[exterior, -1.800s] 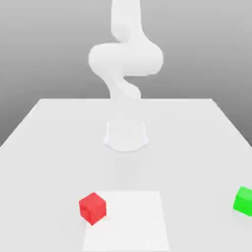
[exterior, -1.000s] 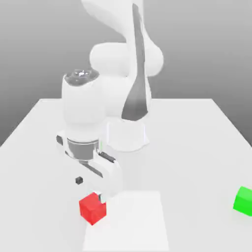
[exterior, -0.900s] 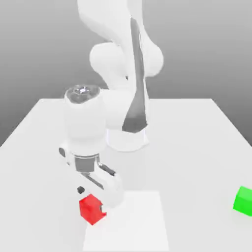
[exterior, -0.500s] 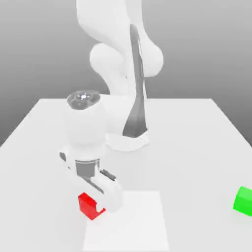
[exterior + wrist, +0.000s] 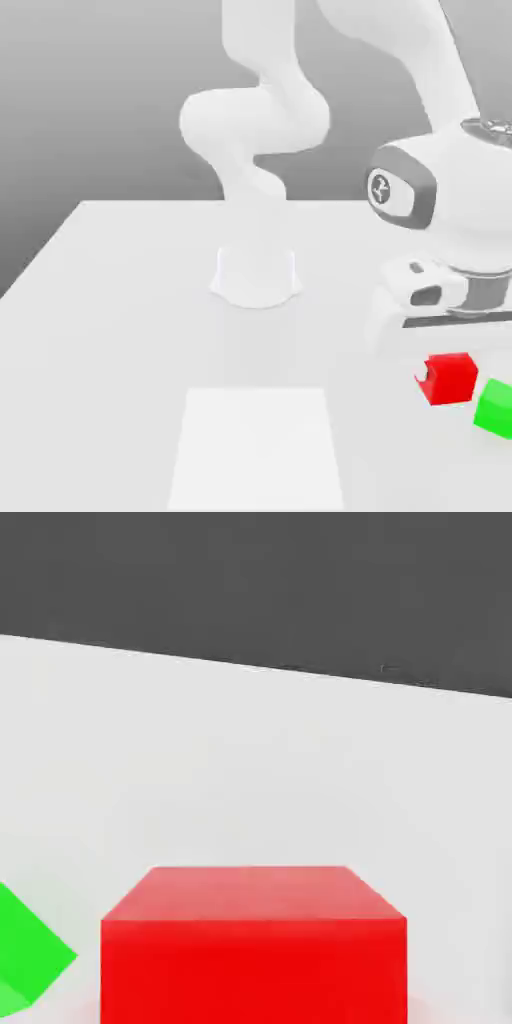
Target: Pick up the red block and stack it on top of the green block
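Fingers (image 5: 422, 371) closed on red block (image 5: 451, 378)

The red block is gripped between the fingers; the green block (image 5: 496, 409) sits on the tabletop (image 5: 120, 350), near the fingers, towards the exterior view's right

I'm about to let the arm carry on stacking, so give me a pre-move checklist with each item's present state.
1. Red block held by the gripper: ok, it is clamped under the hand.
2. Red block stacked on the green block: not ok, it is beside it in the exterior view.
3. Green block's top free of other things: ok, the red block is beside it, not on it.
4. White square free of blocks: ok.
5. Green block wholly in sight: not ok, both views cut it off.
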`<move>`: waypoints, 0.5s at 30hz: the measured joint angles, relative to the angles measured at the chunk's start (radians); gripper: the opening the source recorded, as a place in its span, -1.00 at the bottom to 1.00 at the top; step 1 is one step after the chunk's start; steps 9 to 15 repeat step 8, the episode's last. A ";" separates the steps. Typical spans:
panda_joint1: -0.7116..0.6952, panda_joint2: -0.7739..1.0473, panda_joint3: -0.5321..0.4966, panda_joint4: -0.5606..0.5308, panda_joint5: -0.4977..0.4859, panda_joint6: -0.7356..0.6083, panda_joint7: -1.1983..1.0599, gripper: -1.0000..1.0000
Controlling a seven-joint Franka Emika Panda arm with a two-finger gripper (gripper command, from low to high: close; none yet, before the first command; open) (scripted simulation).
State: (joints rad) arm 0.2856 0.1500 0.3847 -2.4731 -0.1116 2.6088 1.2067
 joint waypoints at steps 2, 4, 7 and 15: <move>0.050 0.070 0.001 0.027 -0.063 0.036 0.028 -1.00; 0.089 0.141 -0.033 0.038 -0.122 0.092 0.067 -1.00; 0.102 0.163 -0.046 0.041 -0.140 0.110 0.079 1.00; 0.102 0.163 -0.046 0.041 -0.140 0.110 0.079 1.00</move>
